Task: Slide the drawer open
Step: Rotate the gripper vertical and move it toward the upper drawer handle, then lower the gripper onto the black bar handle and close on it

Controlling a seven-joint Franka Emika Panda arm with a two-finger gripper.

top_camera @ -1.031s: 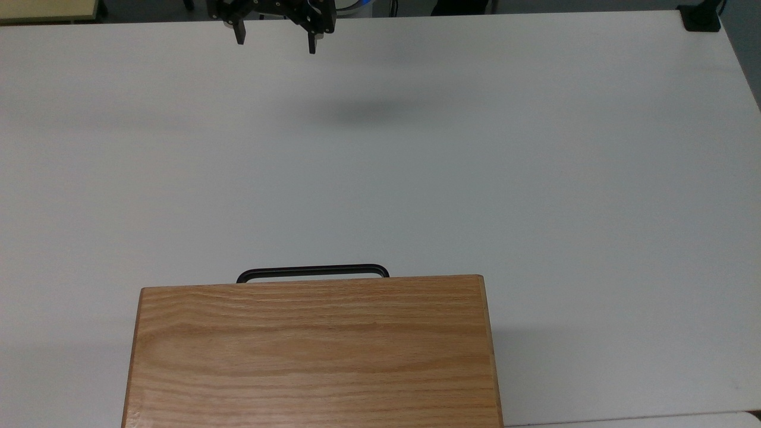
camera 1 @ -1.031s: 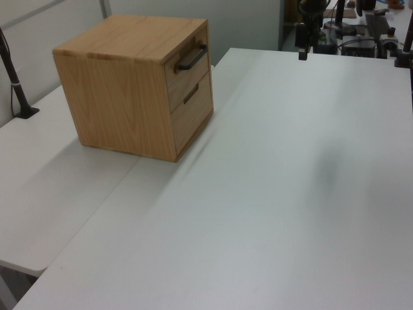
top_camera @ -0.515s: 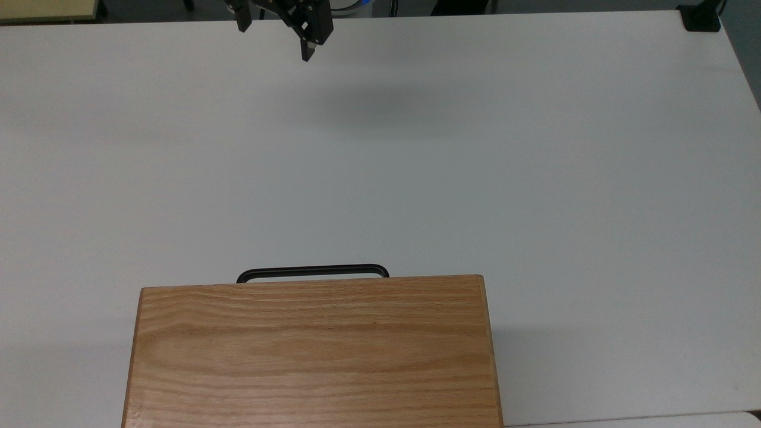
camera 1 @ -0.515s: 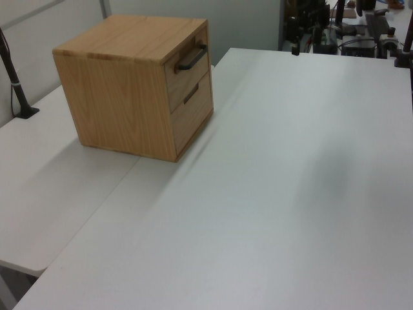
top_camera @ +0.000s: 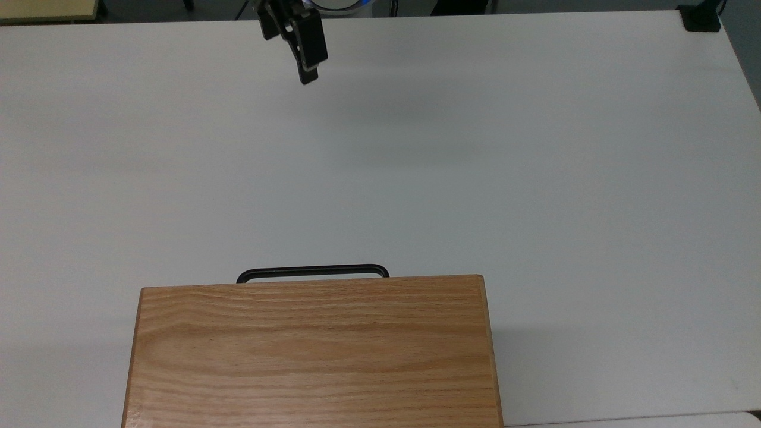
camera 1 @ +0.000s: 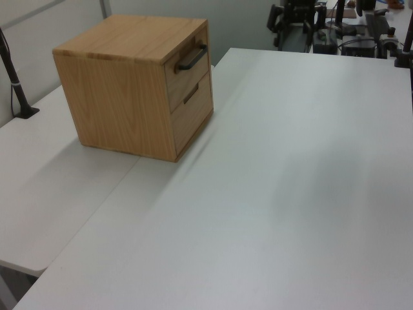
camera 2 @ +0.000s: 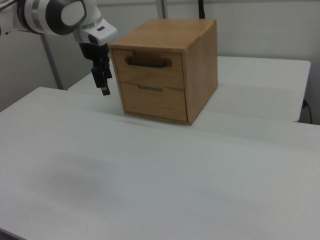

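The black two-finger gripper point(top_camera: 299, 59) on the white-and-grey robot arm point(camera 2: 55, 15) hangs above the white table top point(top_camera: 535, 178) at about 12 o'clock in the top view, near the far edge. It touches nothing. It is released.

The light oak wooden drawer point(camera 2: 148, 70) with the long thin black metal bar handle point(camera 2: 148, 62) is the upper of two in the oak-grain wooden cabinet point(top_camera: 312, 351). The cabinet stands at 6 o'clock in the top view, well apart from the gripper. The drawer's front panel appears flush with the cabinet face, so it is shut. In the top view the handle point(top_camera: 313, 271) juts out from the cabinet's 12 o'clock side, facing the gripper.

Below it sits a second oak drawer point(camera 2: 152, 100) with a cut-out finger slot, also shut.

In the right view the gripper point(camera 2: 104, 82) is at 9 o'clock from the handle, possibly nearer the camera than the cabinet.
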